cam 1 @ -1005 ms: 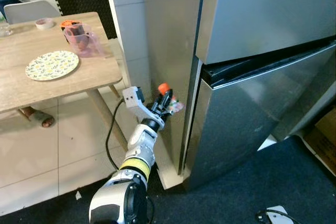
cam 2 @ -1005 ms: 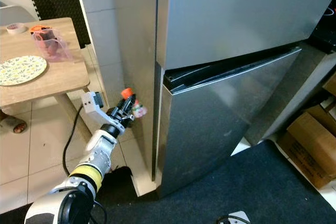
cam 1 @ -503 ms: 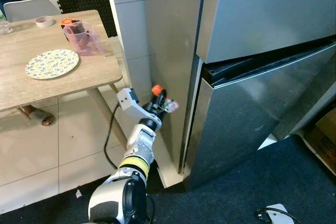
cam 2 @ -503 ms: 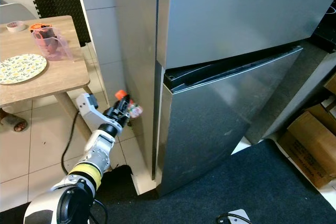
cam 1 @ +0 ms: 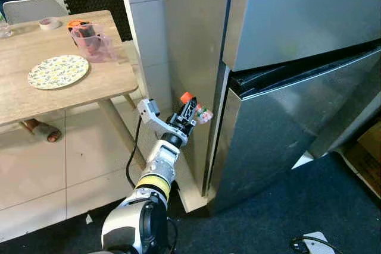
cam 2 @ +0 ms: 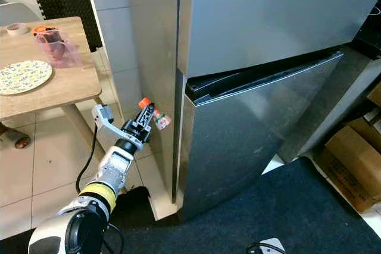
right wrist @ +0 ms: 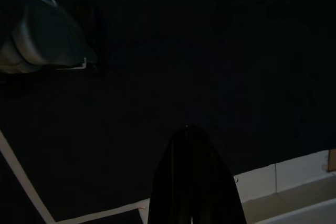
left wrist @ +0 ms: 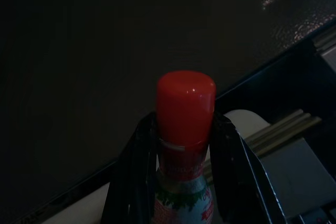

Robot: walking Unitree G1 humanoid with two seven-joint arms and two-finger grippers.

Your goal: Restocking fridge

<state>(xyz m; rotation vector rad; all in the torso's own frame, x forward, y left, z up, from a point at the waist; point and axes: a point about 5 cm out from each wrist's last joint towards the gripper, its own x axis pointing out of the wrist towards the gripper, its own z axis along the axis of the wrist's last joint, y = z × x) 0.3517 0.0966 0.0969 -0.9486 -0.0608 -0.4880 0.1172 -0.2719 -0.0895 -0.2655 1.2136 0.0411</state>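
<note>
One small bottle (left wrist: 184,145) near the fridge (cam 1: 286,87) edge.
Left gripper (cam 1: 189,113) squeezes the bottle's neck, red cap up, just beside the fridge's side wall. Lower door stands slightly ajar. Right gripper (right wrist: 191,179) looks pressed together.

One fridge (cam 1: 286,87), one red-capped bottle (cam 1: 191,109), one table (cam 1: 89,84), one plate (cam 1: 58,72), perhaps one pitcher (cam 1: 90,42)

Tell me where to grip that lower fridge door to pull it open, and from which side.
Grip the lower fridge door by its top edge, where a dark gap shows under the upper door, coming from the front. That gap likely gives finger room; no handle is visible. The left end effector is shut on the red-capped bottle, so the right would probably do it.
</note>
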